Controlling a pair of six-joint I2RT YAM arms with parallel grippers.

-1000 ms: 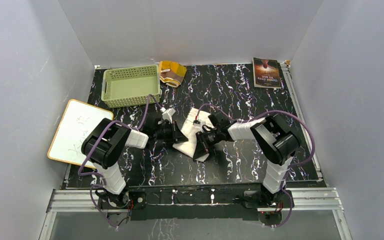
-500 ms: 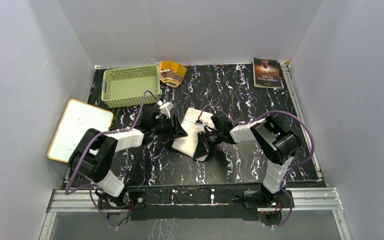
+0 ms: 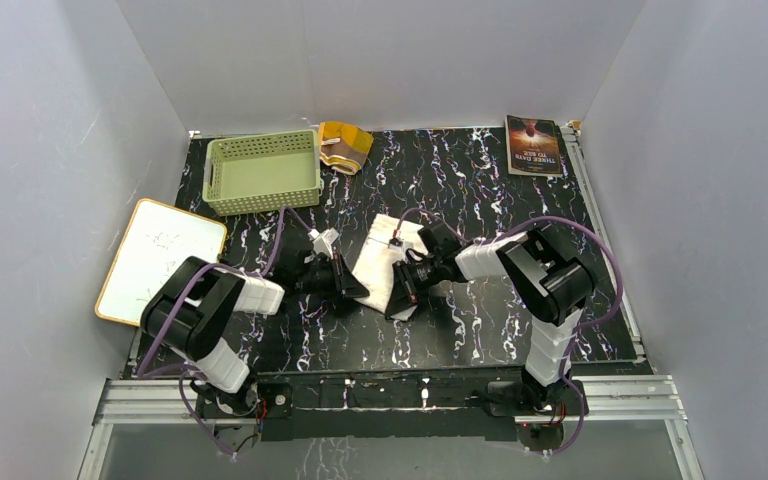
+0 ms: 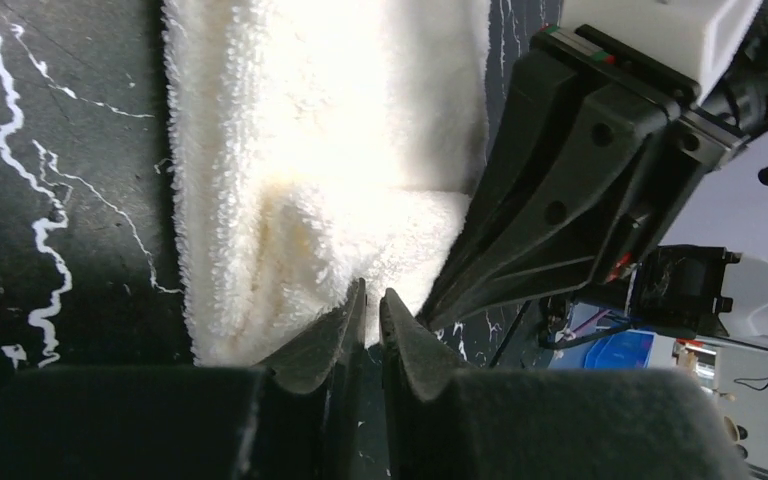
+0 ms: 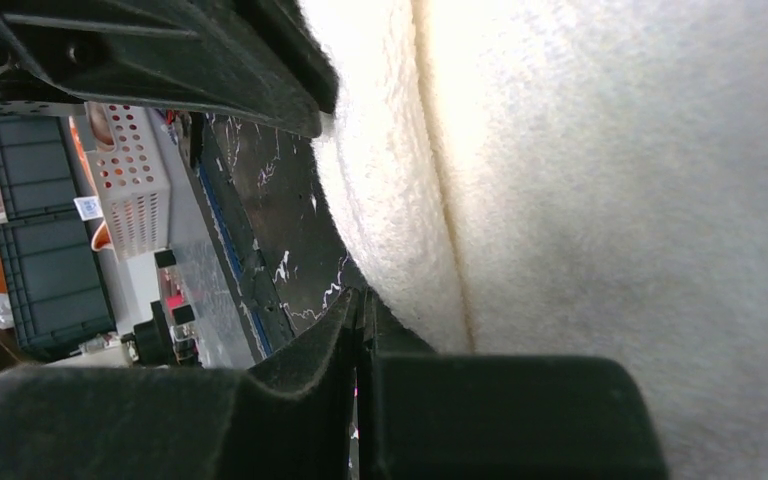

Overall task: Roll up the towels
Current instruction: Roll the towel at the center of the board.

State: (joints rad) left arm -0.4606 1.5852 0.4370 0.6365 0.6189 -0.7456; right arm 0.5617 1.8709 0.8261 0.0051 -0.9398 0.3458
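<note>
Left gripper (image 4: 371,302), right gripper (image 5: 357,312) flank white towel (image 3: 378,258); basket (image 3: 260,204), brown towel (image 3: 344,143) beyond.

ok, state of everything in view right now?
white towel: flat, near end folded over, not rolled.
brown-orange towel: bundled up, looks rolled.
green basket: upright, empty.
whiteboard: face up, at the table's left edge.
book: closed, lying flat.
left gripper: shut, tips at the white towel's near edge.
right gripper: shut, tips at that same edge.
</note>
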